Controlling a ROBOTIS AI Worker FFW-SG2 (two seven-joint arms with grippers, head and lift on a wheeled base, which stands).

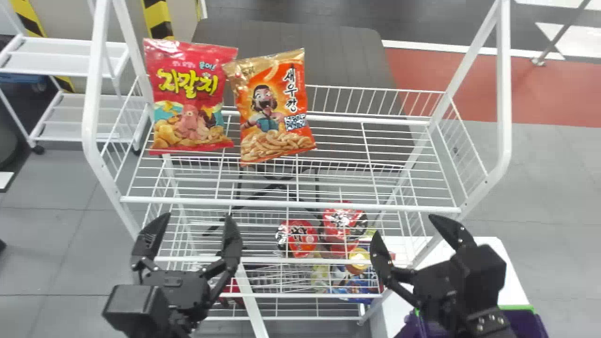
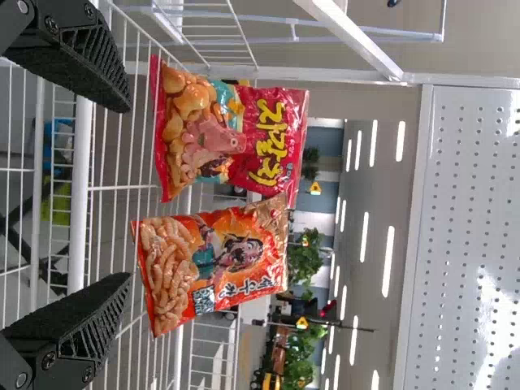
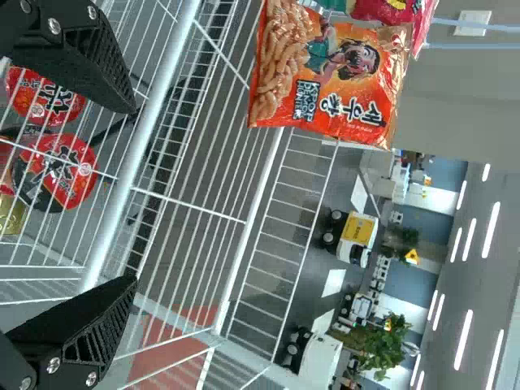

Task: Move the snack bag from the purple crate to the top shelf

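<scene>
Facing the top shelf (image 1: pixel 291 205) with nothing between its spread fingers, the right gripper (image 1: pixel 409 227) points forward, its arm coming in low from the robot's side. The left gripper (image 1: pixel 197 218), also wide apart and empty, is parked to its left. Below the right gripper sits the purple crate (image 1: pixel 523 324), partly hidden by it. Ahead and to its left, the orange snack bag (image 1: pixel 277 108) stands on the shelf beside the red snack bag (image 1: pixel 190 94), so the placing is probably done, if the orange one is the task's bag. It should be light and pillowy, its film slippery and its contents brittle. Any correction would best pinch the flat top seal, softly, with the wrist level and clear of the wires.
</scene>
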